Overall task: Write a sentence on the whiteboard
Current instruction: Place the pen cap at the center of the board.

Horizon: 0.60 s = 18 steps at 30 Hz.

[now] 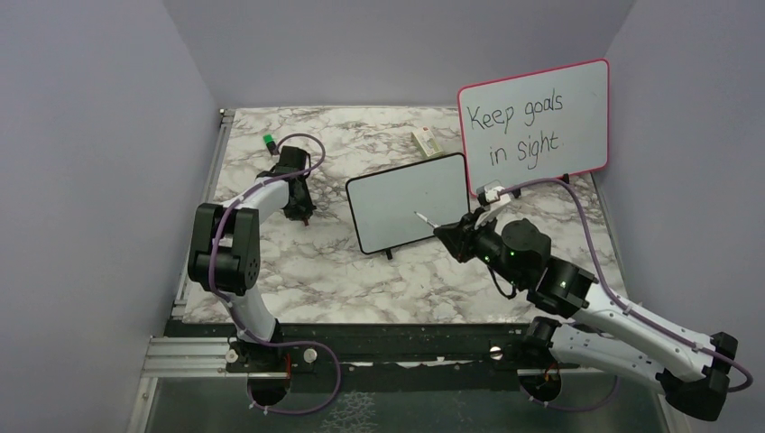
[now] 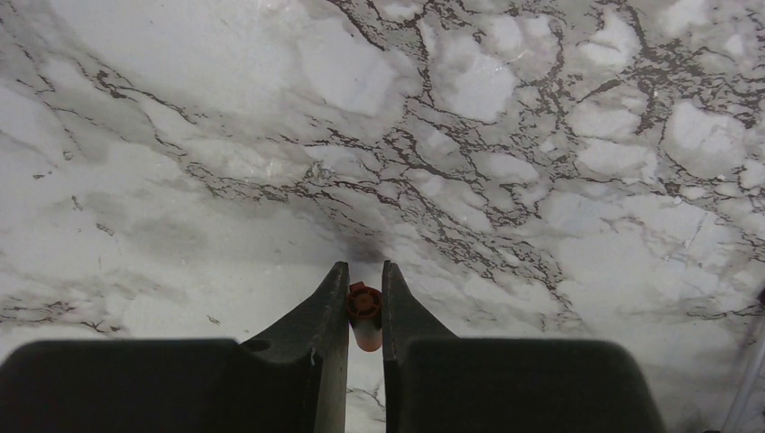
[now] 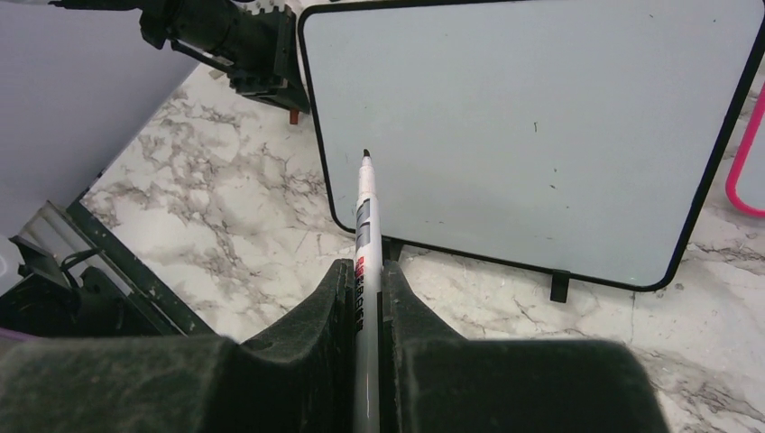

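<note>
The whiteboard [image 3: 532, 135] stands just ahead of the right fingers, leaning back on small black feet. Its face is blank but for a few faint specks. In the right wrist view its top edge is cut off, and its left foot is half hidden behind the marker [image 3: 364, 216]. The right gripper [image 3: 365, 271] is clamped on that uncapped marker. The barrel runs forward between the fingers and the dark tip lies over the left part of the board. Whether the tip touches the face cannot be told, and the print on the barrel is too small to read.

Beyond the whiteboard, to the right of these fingers, the pink board [image 1: 532, 117] stands propped with black writing on it, its lower left corner close behind the whiteboard's right edge. A small pale box [image 1: 427, 140] lies on the table [image 2: 225, 135] behind the whiteboard; what it is cannot be made out.

Past the whiteboard's left edge, the left gripper [image 2: 364, 271] points down at the marble, closed on a red cap [image 2: 364, 305]. Whether the cap touches the surface is unclear.

Bare marble lies between the left fingers and the whiteboard, and in front of the whiteboard beside the right fingers. Walls close the table in on the left, back and right.
</note>
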Available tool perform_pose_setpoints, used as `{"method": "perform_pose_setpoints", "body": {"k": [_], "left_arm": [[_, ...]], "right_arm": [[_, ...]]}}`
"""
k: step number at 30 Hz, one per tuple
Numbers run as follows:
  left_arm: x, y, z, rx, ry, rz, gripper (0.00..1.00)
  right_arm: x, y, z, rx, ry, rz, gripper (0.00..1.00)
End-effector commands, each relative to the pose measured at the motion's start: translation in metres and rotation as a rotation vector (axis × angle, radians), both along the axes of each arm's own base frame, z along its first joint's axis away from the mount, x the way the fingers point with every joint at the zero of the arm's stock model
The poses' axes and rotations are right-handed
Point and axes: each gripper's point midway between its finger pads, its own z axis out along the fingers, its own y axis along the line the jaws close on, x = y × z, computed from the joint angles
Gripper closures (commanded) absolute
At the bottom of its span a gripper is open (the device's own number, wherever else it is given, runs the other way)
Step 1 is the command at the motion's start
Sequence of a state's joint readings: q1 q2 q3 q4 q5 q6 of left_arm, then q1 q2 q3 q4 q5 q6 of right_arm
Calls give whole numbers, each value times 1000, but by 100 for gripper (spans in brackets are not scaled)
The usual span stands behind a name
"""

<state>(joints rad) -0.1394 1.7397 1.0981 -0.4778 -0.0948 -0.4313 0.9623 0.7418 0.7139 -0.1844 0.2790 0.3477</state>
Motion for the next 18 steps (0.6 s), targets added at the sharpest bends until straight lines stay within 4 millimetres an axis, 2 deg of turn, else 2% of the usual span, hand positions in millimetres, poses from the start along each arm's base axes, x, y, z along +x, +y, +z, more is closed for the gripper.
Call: {"method": "perform_pose_setpoints", "body": {"k": [1, 5, 9, 14, 18], "left_arm": [[5, 1, -3, 5, 8, -30, 92], [3, 5, -8, 23, 19, -31, 89], [2, 6, -9, 32, 23, -42, 78], [3, 10, 3, 52, -10, -36, 64], [6, 12, 17, 54, -49, -35, 60]], "right_arm": [[6, -1, 10, -32, -33, -18, 99], [8, 2, 8, -48, -28, -16, 100], [11, 5, 4, -73, -15, -19, 100], [13, 9, 3, -86, -2, -18, 100], [15, 8, 6, -86, -4, -28, 100]]}}
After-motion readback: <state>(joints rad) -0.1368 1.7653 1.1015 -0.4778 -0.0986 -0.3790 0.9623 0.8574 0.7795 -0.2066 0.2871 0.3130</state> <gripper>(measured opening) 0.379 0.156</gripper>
